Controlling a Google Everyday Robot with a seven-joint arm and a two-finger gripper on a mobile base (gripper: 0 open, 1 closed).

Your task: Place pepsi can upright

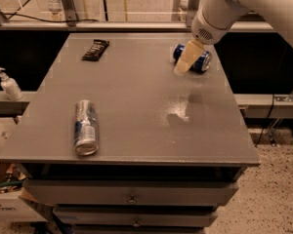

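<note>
The pepsi can (203, 62), short and dark blue, lies on its side near the far right corner of the grey table (136, 94). My gripper (181, 68), cream-coloured on a white arm, hangs from the upper right. It sits in front of the can's left end and hides part of it. I cannot tell whether it touches the can.
A longer silver-and-blue can (86, 126) lies on its side near the front left. A dark snack bar (95, 49) lies at the far left. A soap bottle (9, 84) stands on a ledge left of the table. Drawers (132, 198) are below the tabletop.
</note>
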